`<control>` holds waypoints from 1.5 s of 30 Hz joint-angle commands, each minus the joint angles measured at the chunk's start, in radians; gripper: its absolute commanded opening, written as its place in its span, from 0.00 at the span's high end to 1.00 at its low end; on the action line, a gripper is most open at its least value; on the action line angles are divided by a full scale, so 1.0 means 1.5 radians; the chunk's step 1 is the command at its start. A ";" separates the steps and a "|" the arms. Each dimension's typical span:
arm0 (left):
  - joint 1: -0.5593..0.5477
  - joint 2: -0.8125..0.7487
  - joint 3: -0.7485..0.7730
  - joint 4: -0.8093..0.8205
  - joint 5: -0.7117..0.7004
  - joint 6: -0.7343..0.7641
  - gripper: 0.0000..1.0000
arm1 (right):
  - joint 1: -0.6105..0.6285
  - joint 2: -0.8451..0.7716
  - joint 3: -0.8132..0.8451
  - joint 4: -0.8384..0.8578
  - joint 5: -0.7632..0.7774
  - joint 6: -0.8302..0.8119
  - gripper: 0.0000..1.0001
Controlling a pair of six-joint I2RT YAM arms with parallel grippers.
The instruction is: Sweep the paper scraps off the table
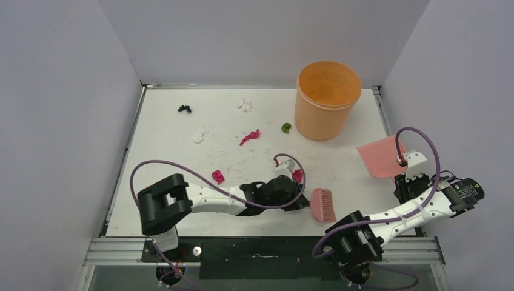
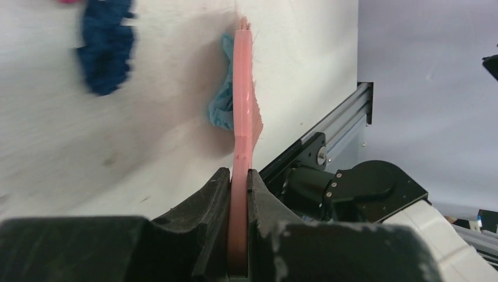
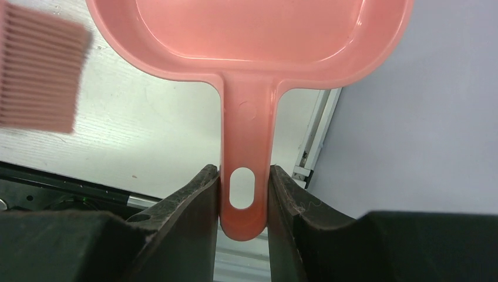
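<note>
My left gripper (image 1: 302,204) is shut on the handle of the pink hand brush (image 1: 323,205), low over the table (image 1: 163,151) near its front edge. In the left wrist view the gripper (image 2: 239,174) holds the brush (image 2: 242,100) edge-on, with a light blue scrap (image 2: 219,103) against the bristles and a dark blue scrap (image 2: 106,50) further left. My right gripper (image 1: 405,174) is shut on the handle of the pink dustpan (image 1: 382,156), held at the table's right edge; the right wrist view shows this gripper (image 3: 244,174), the dustpan (image 3: 246,35) and the brush (image 3: 38,76). Magenta (image 1: 249,137), green (image 1: 286,128), white (image 1: 245,105) and black (image 1: 183,109) scraps lie scattered.
An orange bucket (image 1: 327,100) stands at the back right of the table. More scraps lie mid-table: white (image 1: 198,137), magenta (image 1: 217,176) and magenta (image 1: 297,175) by my left wrist. Grey walls enclose three sides. The metal rail (image 1: 260,248) runs along the front edge.
</note>
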 commanded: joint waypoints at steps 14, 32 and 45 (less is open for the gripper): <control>0.055 -0.474 -0.031 -0.527 -0.114 0.252 1.00 | 0.194 -0.081 -0.048 0.083 -0.007 0.009 0.95; 0.142 -0.391 0.286 -0.969 -0.243 0.410 1.00 | 0.635 0.072 -0.082 0.263 0.378 0.250 0.95; 0.157 -0.243 0.277 -0.779 -0.260 0.448 1.00 | 0.783 0.067 -0.158 0.122 0.474 0.159 0.95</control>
